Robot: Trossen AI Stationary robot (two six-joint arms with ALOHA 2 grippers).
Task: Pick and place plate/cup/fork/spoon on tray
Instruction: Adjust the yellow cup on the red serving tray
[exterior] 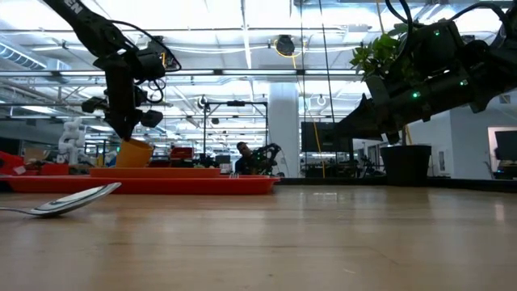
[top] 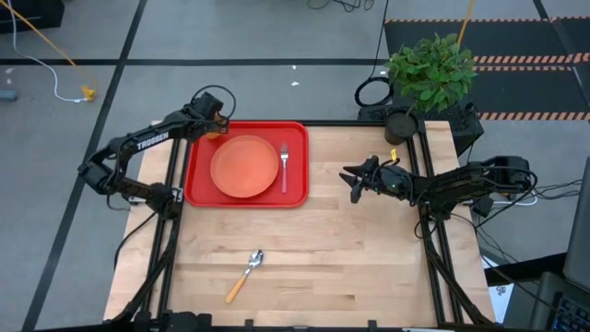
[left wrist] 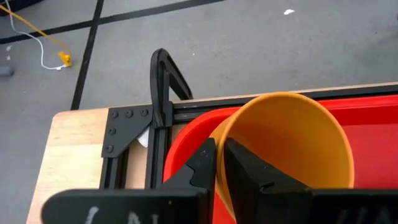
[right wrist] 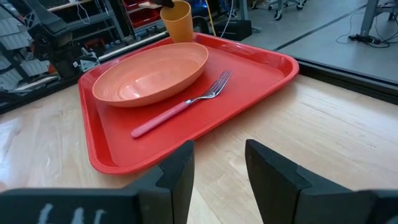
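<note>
The left end effector (left wrist: 217, 163) is seen at the far left corner of the red tray (top: 198, 181), its two dark fingers pinching the rim wall of the yellow-orange cup (left wrist: 292, 143), one finger inside and one outside. In the low view the cup (exterior: 134, 153) is shown upright at the tray's (exterior: 186, 184) far left end, under the left arm; whether its base is resting on the tray cannot be told.

The orange plate (top: 244, 166) is lying in the middle of the tray, and the pink-handled fork (top: 284, 166) is lying on the tray just beside it, tines toward the far edge.

The spoon (top: 245, 274) is left on the wooden surface (top: 369, 258), well apart from the tray, near the front edge.

The right end effector (right wrist: 219, 163) is held above the surface to the right of the tray, its fingers spread apart with nothing between them.
</note>
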